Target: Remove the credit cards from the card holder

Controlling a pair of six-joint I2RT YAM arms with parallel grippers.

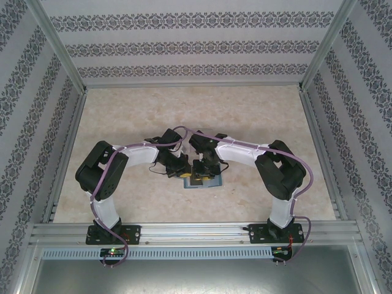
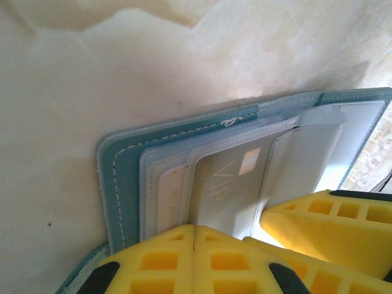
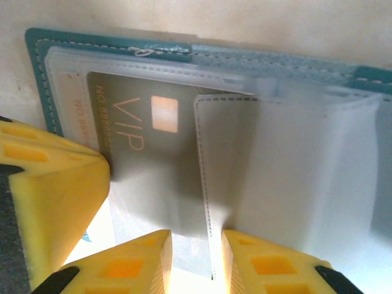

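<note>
The teal card holder [image 1: 204,183] lies open on the table between both arms. Its teal cover [image 2: 116,177] and clear inner sleeves [image 3: 294,159] show in both wrist views. A grey credit card marked VIP [image 3: 138,138] with a gold chip sits in a sleeve, and a pale card with orange print [image 2: 164,196] lies beside it. My left gripper [image 2: 195,231] is shut, its tips resting on the holder's near edge over these cards. My right gripper [image 3: 197,245] is open, its jaws astride the stitched edge of a clear sleeve [image 3: 205,184]. No black card shows.
The marble-patterned tabletop [image 1: 184,116] stretches free behind the holder. Patterned walls and metal frame rails [image 1: 73,147] enclose it. The two grippers crowd close together: the right gripper's finger [image 2: 324,220] appears beside the left one, and the left gripper's finger [image 3: 49,196] beside the right one.
</note>
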